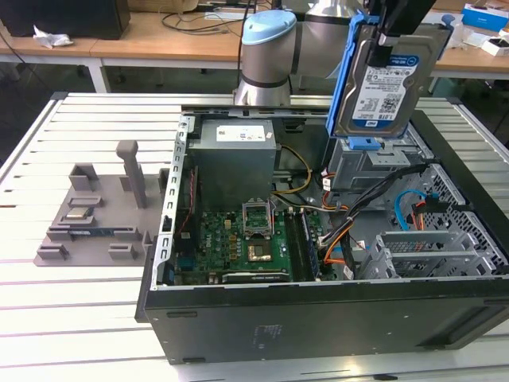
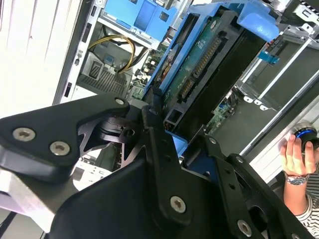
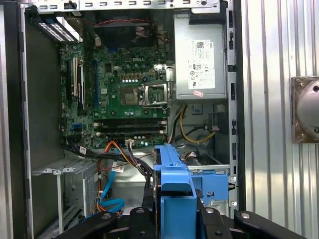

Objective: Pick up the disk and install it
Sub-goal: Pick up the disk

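Clock bearings below are read on the exterior view.

- Disk (image 1: 382,83) is off the worktop (image 1: 79,318) and in the air over the open case (image 1: 318,318), toward 1 o'clock from the motherboard (image 1: 238,239). Label side faces the camera, with the blue rail down its 9 o'clock edge.
- End effector (image 1: 391,36) is at 12 o'clock from the disk, gripping it by the top end. In the second wrist view the two black fingers (image 2: 152,129) are closed onto the disk's frame, one on each side, with no gap at the pads. I read it as clamped on the disk and carrying its full weight.
- The disk's long axis runs nearly 12 to 6, with the top tipped a touch toward 1. It hangs on end, not flat.
- The relation that matters is that the disk hangs at 6 o'clock from the end effector. At 6 o'clock from the disk's lower edge sits the grey drive cage with a bare blue bracket (image 1: 374,146). The lower edge is just above the bracket. I cannot tell whether they touch.
- The first wrist view looks along the disk (image 3: 172,191) edge-on. The blue bracket (image 3: 214,185) is just beside it and the case interior lies beyond.
- Orange and black cables (image 1: 350,231) lie loose in the case below the cage, near the disk's side of the case.
- Power supply (image 1: 235,155) is at 8 o'clock from the disk, well apart from it.
- A grey fixture (image 1: 95,215) sits on the worktop outside the case.
- There is only one arm, so the question of which is nearer doesn't arise.
- A person's hand (image 2: 295,157) shows in the second wrist view, well apart from the case.
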Robot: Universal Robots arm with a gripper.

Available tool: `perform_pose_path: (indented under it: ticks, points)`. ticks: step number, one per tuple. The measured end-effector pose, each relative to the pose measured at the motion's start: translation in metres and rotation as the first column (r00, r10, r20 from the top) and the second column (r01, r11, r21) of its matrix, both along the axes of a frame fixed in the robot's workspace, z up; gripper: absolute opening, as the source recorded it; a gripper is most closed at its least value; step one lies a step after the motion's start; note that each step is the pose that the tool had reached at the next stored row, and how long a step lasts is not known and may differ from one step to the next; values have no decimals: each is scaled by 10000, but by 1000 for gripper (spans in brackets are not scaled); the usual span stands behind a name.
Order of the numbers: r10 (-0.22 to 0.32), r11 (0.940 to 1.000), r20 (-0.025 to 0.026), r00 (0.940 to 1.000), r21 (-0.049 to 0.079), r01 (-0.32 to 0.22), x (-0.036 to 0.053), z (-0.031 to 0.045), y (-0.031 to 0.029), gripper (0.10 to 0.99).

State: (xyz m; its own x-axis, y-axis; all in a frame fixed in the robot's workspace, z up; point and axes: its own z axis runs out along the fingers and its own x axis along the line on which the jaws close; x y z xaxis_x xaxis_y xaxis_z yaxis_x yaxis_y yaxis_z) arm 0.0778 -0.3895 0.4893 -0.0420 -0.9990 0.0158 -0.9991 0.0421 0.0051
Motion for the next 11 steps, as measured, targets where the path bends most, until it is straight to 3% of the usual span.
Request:
perform_pose_path:
  ticks: [11]
  points:
    - [0,10000,0,10000,-7,0,0,-6,-90,365]
